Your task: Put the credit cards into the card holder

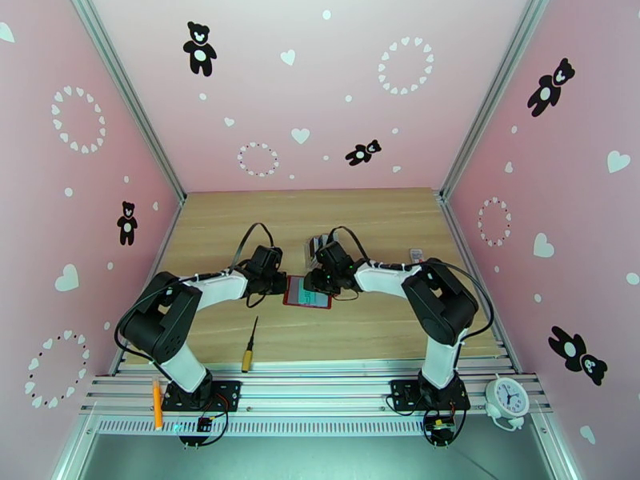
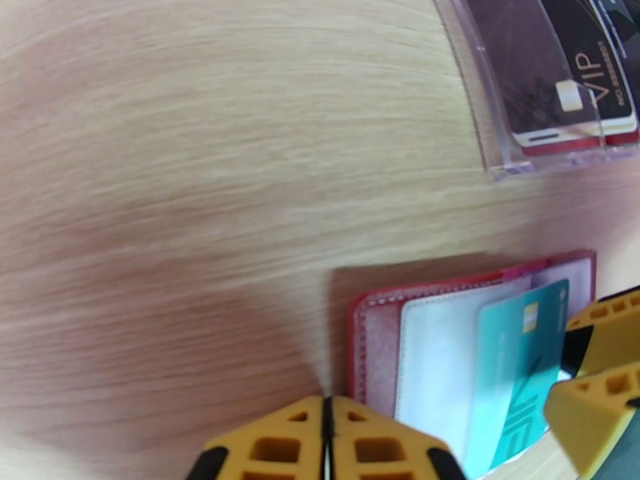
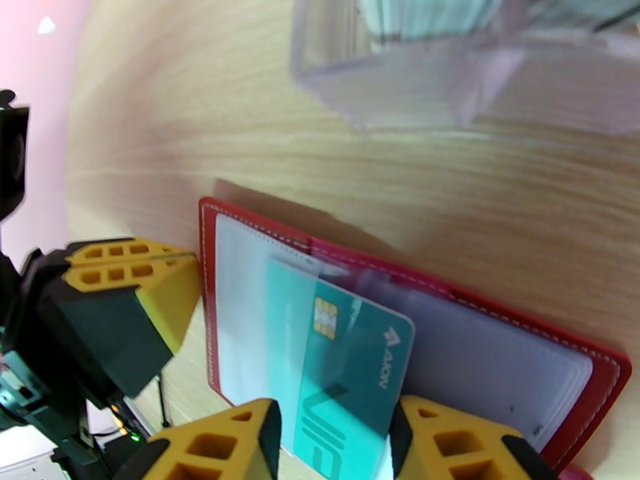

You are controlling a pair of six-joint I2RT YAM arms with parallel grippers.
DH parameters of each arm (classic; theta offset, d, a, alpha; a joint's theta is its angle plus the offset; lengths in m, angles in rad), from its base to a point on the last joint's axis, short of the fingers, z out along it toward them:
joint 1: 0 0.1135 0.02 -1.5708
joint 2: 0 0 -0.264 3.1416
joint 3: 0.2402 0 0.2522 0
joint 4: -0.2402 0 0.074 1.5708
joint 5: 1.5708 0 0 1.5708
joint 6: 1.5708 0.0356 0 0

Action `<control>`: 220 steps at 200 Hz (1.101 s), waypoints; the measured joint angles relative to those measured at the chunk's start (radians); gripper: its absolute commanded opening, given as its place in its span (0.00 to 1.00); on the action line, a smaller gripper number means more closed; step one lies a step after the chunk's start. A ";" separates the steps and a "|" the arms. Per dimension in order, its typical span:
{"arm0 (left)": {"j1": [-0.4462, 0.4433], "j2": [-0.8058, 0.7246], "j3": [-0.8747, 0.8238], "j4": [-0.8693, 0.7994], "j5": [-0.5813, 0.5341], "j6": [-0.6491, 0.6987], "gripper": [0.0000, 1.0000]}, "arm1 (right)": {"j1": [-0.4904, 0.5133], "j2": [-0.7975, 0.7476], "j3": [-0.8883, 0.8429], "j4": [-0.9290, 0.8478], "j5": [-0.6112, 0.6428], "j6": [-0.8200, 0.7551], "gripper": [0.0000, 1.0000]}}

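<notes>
The card holder (image 1: 307,294) is lying open and flat around the middle of the worktop, its red cover framing pale clear sleeves. A teal card (image 3: 344,378) is resting on its inner face, its left long side tucked under a sleeve and the rest lying bare, tilted a little against the wallet's edges.

The left gripper (image 2: 326,442) is sitting at the card holder's left edge with its yellow fingers pressed together, no gap between them and nothing caught there; its tip is touching the red border.

The right gripper (image 3: 332,443) is hanging over the card holder's near right part with its jaws parted, one finger on each side of the teal card's near end. Whether the fingers are touching the card's long edges cannot be told.

Just beyond the card holder, toward the worktop's far edge, a clear plastic rack (image 3: 416,90) is standing with dark cards (image 2: 560,66) in its slots. A screwdriver (image 1: 250,346) is lying near the worktop's near edge, left of centre.
</notes>
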 measured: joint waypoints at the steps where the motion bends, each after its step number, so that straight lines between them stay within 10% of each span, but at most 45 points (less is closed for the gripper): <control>1: 0.000 0.000 0.000 0.000 0.001 -0.001 0.08 | 0.000 0.000 0.001 -0.002 0.001 0.000 0.41; 220: -0.001 0.004 -0.005 0.010 0.079 -0.025 0.07 | 0.042 0.113 0.225 -0.224 0.043 -0.066 0.39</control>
